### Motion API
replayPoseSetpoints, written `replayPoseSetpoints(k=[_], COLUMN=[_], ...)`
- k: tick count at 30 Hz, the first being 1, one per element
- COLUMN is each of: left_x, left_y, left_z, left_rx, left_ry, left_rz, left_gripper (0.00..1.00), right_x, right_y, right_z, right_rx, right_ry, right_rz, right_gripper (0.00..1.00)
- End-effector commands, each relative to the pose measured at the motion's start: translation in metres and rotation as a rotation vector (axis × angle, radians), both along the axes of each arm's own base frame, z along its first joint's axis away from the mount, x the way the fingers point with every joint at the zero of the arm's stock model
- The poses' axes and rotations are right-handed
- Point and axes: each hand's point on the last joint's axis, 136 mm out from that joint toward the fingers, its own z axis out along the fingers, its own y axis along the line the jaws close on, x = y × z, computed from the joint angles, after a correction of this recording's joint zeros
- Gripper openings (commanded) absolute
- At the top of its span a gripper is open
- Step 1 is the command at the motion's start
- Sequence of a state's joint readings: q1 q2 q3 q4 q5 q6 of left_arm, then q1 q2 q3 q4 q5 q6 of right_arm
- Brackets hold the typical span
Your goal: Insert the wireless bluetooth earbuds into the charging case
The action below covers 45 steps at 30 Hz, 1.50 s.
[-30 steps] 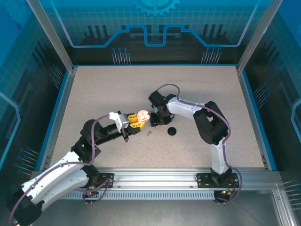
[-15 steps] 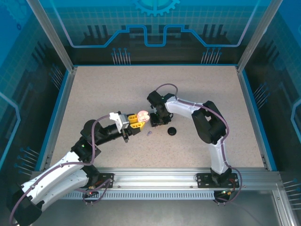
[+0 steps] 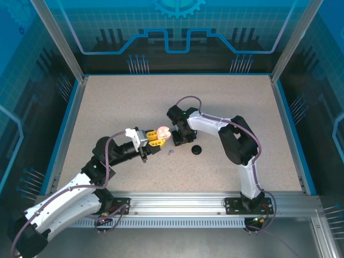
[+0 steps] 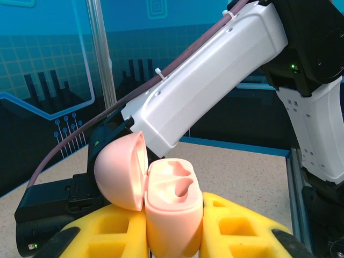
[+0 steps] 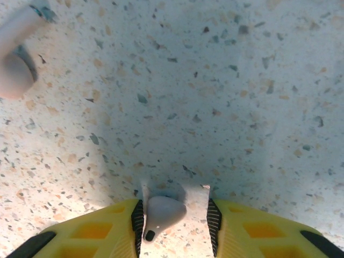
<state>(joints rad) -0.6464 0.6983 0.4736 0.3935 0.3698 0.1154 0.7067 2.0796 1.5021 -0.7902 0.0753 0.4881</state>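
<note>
Over the middle of the table, top camera: your left claw (image 3: pixel 159 136) is clamped on the open pink charging case (image 3: pixel 163 132). Your right claw (image 3: pixel 179 138) stands just beside it, but far lower, down at the table. A lilac earbud (image 3: pixel 170 152) lies on the table (image 3: pixel 107 102) just short of both claws, toward the arm bases. A black disc (image 3: pixel 196 150) sits near the right claw's outer side.

Left wrist camera: the charging case (image 4: pixel 174 212) stands upright between the yellow fingers (image 4: pixel 236 231) of the left claw (image 4: pixel 174 239). Its lid (image 4: pixel 121 172) is swung open to one side and both moulded wells look bare. The right arm's white link (image 4: pixel 209 80) crosses just beyond the case.

Right wrist camera: the right claw (image 5: pixel 174 217) is part open around a pale earbud (image 5: pixel 161 210) between the tips of its fingers, on the speckled table. A pale blurred object (image 5: pixel 13 70) lies ahead of the fingers and off to one side; you cannot tell what it is.

Watch the grip, which has yet to close. If the bud grazes the case rim, it could twist or pop free and join the lilac one on the table. The case is held only by its sides, so a firm push into a well could tip it in the left claw. A stray nudge from the right claw could also knock the lid shut. The wells look shaped, so a bud brought in turned the wrong way would likely jam, not seat.
</note>
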Motion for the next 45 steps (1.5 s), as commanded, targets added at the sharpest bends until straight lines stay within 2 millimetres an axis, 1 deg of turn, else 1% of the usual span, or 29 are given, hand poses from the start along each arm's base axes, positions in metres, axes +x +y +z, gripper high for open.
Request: replayPoseSetpoints(k=[1, 6, 10, 13, 22, 36, 45], left_x=[-0.002, -0.001, -0.001, -0.001, -0.002, -0.002, -0.002], left_y=[0.001, 0.002, 0.001, 0.001, 0.002, 0.001, 0.002], left_z=[0.002, 0.003, 0.002, 0.003, 0.004, 0.004, 0.003], left_rx=[-0.001, -0.001, -0.001, -0.001, -0.002, -0.001, 0.000], left_ry=[-0.031, -0.033, -0.031, -0.032, -0.037, -0.034, -0.031], left_rz=[0.011, 0.012, 0.013, 0.013, 0.010, 0.010, 0.012], left_gripper=[0.11, 0.12, 0.12, 0.12, 0.12, 0.12, 0.12], right_x=[-0.008, -0.008, -0.005, -0.002, 0.005, -0.001, -0.007], right_y=[-0.011, -0.009, 0.002, 0.004, 0.011, 0.008, 0.005], right_z=[0.010, 0.015, 0.022, 0.022, 0.016, -0.001, -0.011], right_rx=[-0.049, -0.030, 0.015, 0.016, 0.014, -0.017, -0.032], right_ry=[0.005, 0.005, -0.007, -0.006, 0.005, 0.050, 0.085], right_rz=[0.016, 0.024, 0.029, 0.029, 0.030, 0.038, 0.042], right_gripper=[0.40, 0.40, 0.40, 0.40, 0.40, 0.38, 0.31])
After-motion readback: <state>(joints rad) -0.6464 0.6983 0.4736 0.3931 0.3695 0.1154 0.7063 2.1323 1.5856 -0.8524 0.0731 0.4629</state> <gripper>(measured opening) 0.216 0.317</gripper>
